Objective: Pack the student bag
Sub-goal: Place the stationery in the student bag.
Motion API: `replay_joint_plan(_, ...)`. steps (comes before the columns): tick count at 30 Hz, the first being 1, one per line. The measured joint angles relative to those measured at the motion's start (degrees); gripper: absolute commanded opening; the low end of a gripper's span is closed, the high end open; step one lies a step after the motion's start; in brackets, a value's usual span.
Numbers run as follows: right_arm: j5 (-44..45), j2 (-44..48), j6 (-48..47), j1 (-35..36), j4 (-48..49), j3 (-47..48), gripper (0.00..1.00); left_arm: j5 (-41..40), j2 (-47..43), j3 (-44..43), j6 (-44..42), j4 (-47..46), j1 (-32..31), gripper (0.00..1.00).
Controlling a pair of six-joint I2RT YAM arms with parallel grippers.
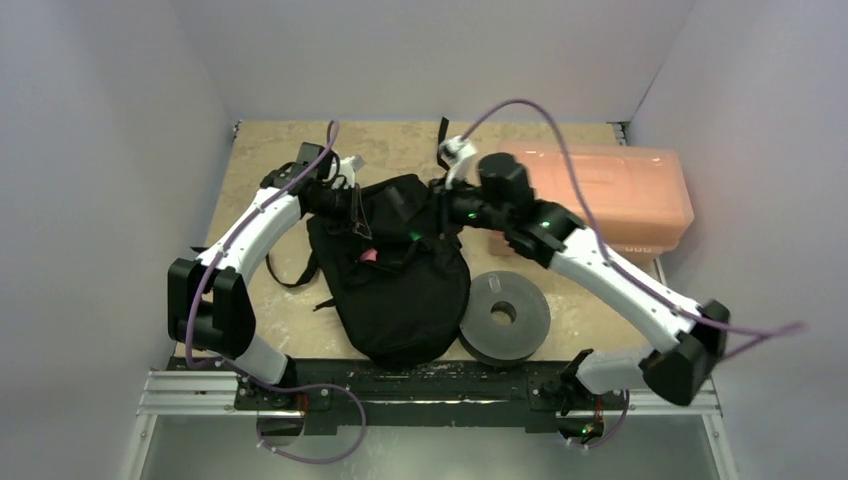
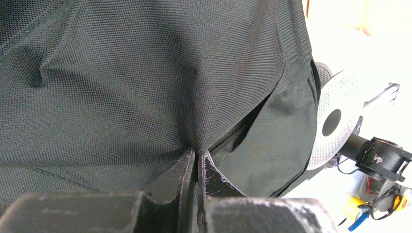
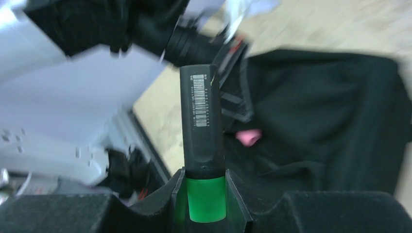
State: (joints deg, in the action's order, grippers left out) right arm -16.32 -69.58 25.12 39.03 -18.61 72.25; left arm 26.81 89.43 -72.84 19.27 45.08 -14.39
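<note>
Tabletop, left gripper pinching student bag, right gripper holding highlighter

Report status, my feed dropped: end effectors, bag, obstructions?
Left end effector shut on backpack fabric. Right end effector shut on marker, by backpack. Spool alongside, not blocking.

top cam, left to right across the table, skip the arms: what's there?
student bag → dark grey spool → translucent orange lidded box
</note>
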Motion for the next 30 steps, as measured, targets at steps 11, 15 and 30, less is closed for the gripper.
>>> replay_joint_plan(11,-2.6,-12.6,1.5,10.8,-5.2,-7.5,0.0,-0.2,0.0,0.0,-0.4,0.0,0.0,0.0)
replay_joint_plan(15,-1.0,-16.5,4.0,10.8,-7.0,-5.3,0.0,-0.2,-0.2,0.2,-0.4,-0.2,0.0,0.0)
replay_joint_plan(30,3.1,-41.4,16.7,10.7,-11.3,13.7,0.0,-0.2,-1.2,0.6,-0.4,-0.5,0.0,0.0)
